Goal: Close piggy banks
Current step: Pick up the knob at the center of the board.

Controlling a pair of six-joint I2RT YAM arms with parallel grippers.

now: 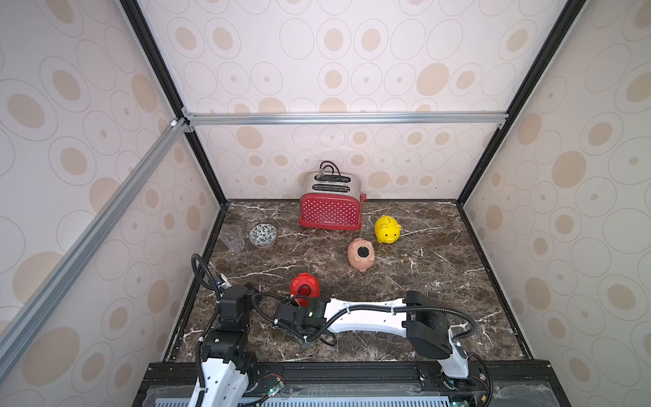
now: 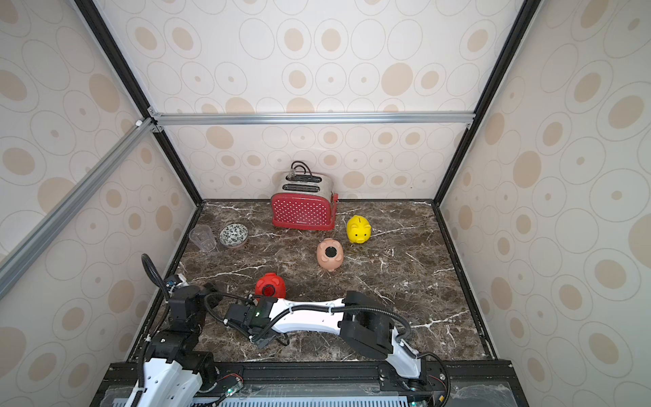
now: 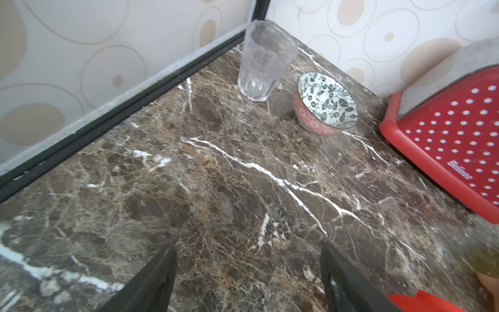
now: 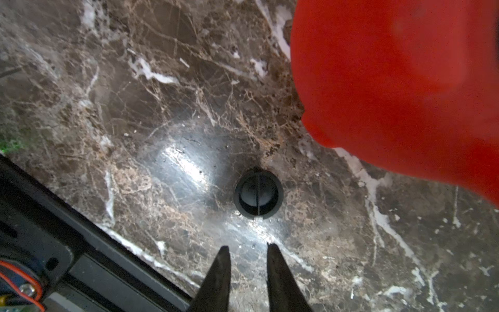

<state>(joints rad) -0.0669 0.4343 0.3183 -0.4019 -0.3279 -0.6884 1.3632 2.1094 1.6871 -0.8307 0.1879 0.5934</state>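
Red piggy bank [image 1: 305, 284] on its back, black plug [image 4: 258, 195] lying nearby

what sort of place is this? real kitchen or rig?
Most likely a lab test cell dressed as a kitchen counter: marble-look tabletop, wallpapered panels on an aluminium frame, a red polka-dot toaster, and two robot arms at the front.

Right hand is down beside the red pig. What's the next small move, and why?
Probably open the right hand wider and ease it forward around the black plug. The plug lies on the table just ahead of it, beside the red piggy bank, and the finger gap looks narrower than the plug.
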